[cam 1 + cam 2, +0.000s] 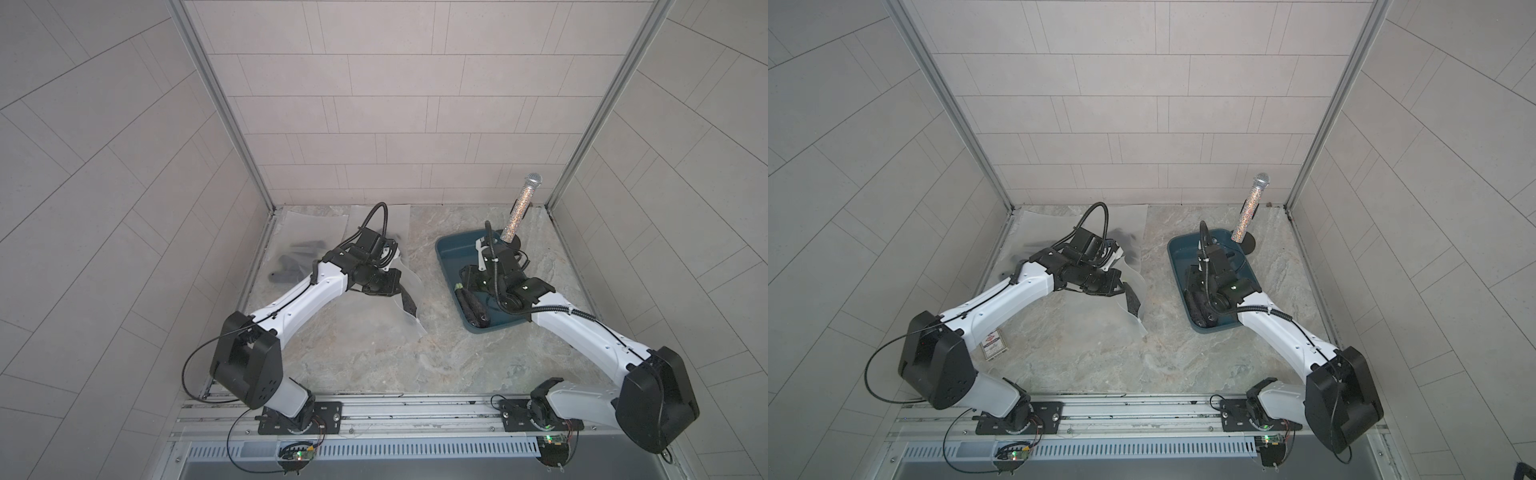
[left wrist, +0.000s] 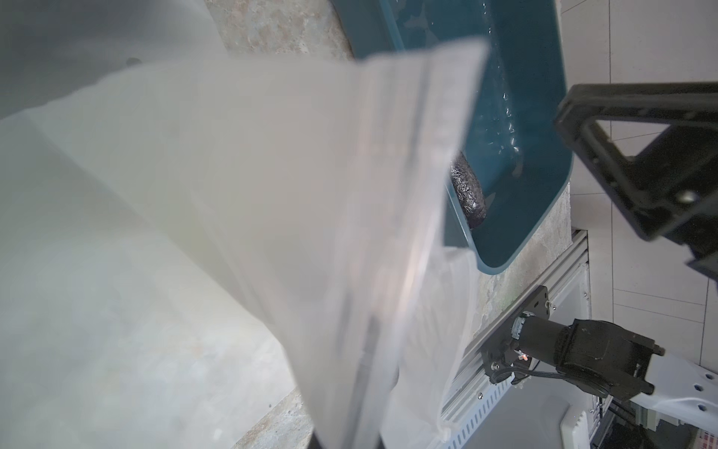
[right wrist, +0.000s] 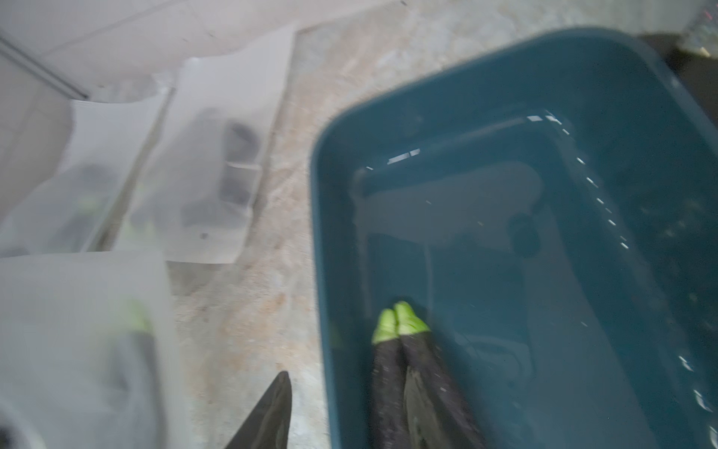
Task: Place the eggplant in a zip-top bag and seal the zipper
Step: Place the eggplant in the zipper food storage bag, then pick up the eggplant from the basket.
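Observation:
Two dark purple eggplants (image 3: 412, 373) with green caps lie side by side in a teal tray (image 3: 505, 97); in a top view one eggplant (image 1: 473, 307) shows along the tray's (image 1: 451, 251) left wall. My right gripper (image 3: 345, 416) hangs open over them, one finger outside the tray wall and the other above the eggplants. Left of the tray, my left gripper (image 1: 405, 297) is shut on the edge of a clear zip-top bag (image 1: 411, 324), holding it off the table. In the left wrist view the bag (image 2: 311, 194) fills most of the picture and its zipper strip runs along its edge.
Other clear bags (image 1: 307, 249) with dark contents lie at the back left. A glittery microphone (image 1: 519, 208) stands on a base behind the tray. A small card box (image 1: 994, 343) lies by the left arm. Tiled walls close in three sides.

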`<state>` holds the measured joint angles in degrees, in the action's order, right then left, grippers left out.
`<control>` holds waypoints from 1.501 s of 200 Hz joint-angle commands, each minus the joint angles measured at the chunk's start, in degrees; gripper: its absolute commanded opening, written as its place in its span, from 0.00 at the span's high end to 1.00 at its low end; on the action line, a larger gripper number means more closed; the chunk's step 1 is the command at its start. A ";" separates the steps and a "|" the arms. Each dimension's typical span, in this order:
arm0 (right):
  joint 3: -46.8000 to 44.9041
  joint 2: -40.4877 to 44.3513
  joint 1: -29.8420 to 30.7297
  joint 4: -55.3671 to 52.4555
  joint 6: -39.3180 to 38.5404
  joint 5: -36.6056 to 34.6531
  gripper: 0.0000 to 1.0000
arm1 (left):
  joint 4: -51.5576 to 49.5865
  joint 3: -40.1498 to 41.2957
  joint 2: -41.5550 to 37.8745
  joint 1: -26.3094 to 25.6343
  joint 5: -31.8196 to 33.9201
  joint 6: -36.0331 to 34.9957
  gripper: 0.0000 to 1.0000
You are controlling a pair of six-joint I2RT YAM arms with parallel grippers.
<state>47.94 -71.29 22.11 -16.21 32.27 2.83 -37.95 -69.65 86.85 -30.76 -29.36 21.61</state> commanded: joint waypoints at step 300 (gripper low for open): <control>4.44 -2.94 1.01 -2.95 -5.78 -6.22 0.72 | -1.11 -1.14 1.12 -0.44 0.88 -0.79 0.98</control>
<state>50.92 -79.61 19.99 -19.70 26.94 -2.20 -38.41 -69.73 87.59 -30.94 -28.88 21.39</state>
